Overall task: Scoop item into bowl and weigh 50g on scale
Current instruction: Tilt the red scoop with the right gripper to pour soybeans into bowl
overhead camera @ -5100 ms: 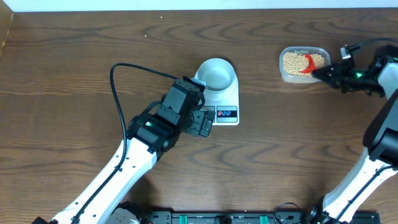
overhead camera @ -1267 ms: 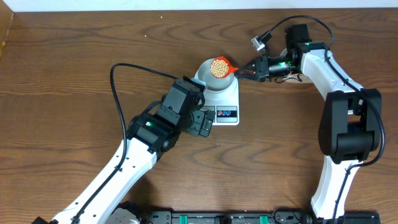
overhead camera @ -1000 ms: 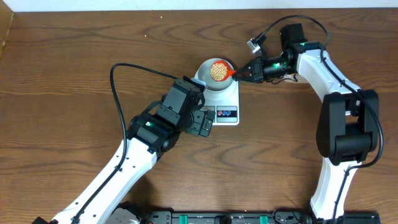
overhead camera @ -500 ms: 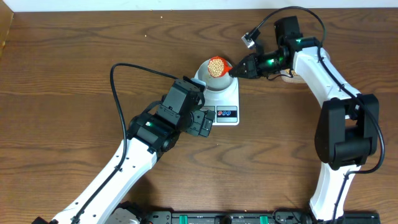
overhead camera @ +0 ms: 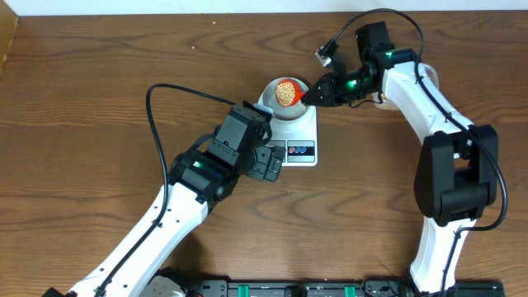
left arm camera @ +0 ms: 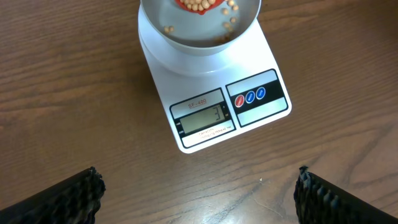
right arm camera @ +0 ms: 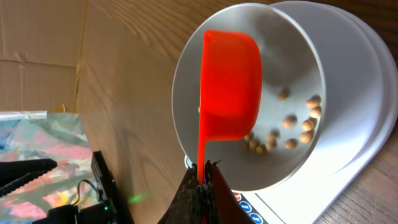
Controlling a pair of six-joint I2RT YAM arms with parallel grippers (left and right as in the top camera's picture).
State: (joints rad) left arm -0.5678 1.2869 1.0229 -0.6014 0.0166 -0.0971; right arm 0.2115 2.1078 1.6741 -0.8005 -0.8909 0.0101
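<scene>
The pale bowl (overhead camera: pixel 286 101) stands on the white scale (overhead camera: pixel 300 140). My right gripper (overhead camera: pixel 314 96) is shut on the handle of a red scoop (overhead camera: pixel 286 90), which holds tan beans and hangs tilted over the bowl. In the right wrist view the scoop (right arm camera: pixel 229 87) is over the bowl (right arm camera: pixel 292 37), and several beans (right arm camera: pixel 292 132) lie in it. The right gripper (right arm camera: pixel 202 182) pinches the handle. In the left wrist view the bowl (left arm camera: pixel 186 37) holds a few beans (left arm camera: pixel 231 22), and the scale (left arm camera: pixel 217 99) shows a lit display (left arm camera: pixel 205 119). My left gripper (left arm camera: pixel 199 199) is open and empty in front of the scale.
The scale's red and blue buttons (left arm camera: pixel 250 97) face my left gripper (overhead camera: pixel 269 162). The right arm (overhead camera: pixel 421 74) reaches in from the right over the back of the table. The left arm's black cable (overhead camera: pixel 165 91) loops over the table's left part.
The right gripper carried the filled scoop from the far-right tub to the bowl. In the last moment it stayed almost still over the bowl. The left arm has not moved.
</scene>
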